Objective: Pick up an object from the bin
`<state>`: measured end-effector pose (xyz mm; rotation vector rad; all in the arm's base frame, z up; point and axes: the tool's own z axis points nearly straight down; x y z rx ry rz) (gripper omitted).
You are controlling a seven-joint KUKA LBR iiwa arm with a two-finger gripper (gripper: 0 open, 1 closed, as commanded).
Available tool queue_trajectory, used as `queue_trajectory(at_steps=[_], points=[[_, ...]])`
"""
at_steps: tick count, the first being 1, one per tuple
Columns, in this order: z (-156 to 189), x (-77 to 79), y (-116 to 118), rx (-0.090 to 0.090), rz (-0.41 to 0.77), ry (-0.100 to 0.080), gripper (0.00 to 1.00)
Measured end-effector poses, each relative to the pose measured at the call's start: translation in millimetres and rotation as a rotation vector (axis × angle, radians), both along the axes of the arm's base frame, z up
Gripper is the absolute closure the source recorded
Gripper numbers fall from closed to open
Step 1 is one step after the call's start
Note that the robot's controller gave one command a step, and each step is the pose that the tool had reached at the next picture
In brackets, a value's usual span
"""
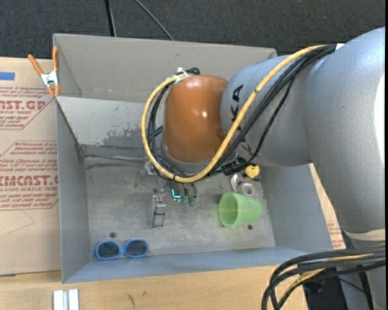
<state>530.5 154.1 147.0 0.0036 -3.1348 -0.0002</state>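
My gripper (159, 213) reaches down under the orange wrist cover to the middle of the bin floor, over bare grey metal. A light green plastic cup (238, 210) lies on its side to the right of it, a short way off, its mouth towards the gripper. Beyond the cup, near the right wall, sits a small white and yellow piece (247, 181). A pair of blue goggles (121, 248) lies at the front wall, left of and nearer than the gripper. I see nothing held in the gripper.
The arm and its cables cover the bin's right and back parts. The sloped left wall and the front wall are close to the goggles. Bare floor lies left of the gripper.
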Motion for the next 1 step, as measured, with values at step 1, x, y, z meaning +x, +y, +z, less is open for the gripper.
queue_trajectory(at_steps=[1], points=[[-77.7,-43.4,34.4,0.003,0.349,-0.011,0.0]])
